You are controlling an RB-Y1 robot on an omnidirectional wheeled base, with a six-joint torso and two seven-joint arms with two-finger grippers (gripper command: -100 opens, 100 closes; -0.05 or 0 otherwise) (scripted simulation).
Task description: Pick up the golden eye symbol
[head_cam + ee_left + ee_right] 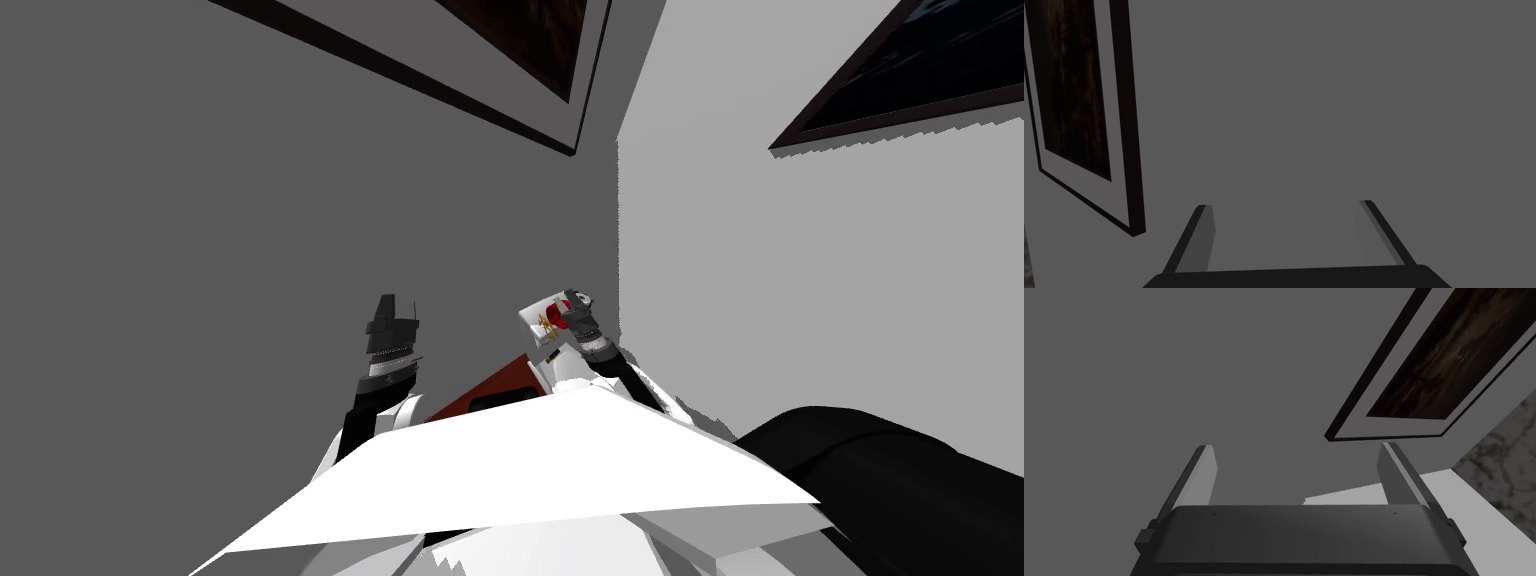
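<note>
Now my left gripper [1284, 204] wide open; my right gripper [1296, 447] wide too, golden symbol [547, 322] just beside its wrist.

You have two claws, the left claw [1286, 204] and the right claw [1296, 447], with two fingers [1206, 475] on each. You can count two frames: top frame [530, 40], side frame [920, 70]. One gold symbol [547, 322], one red piece [557, 315], one brown tabletop [490, 385], one black shape [900, 470].
</note>
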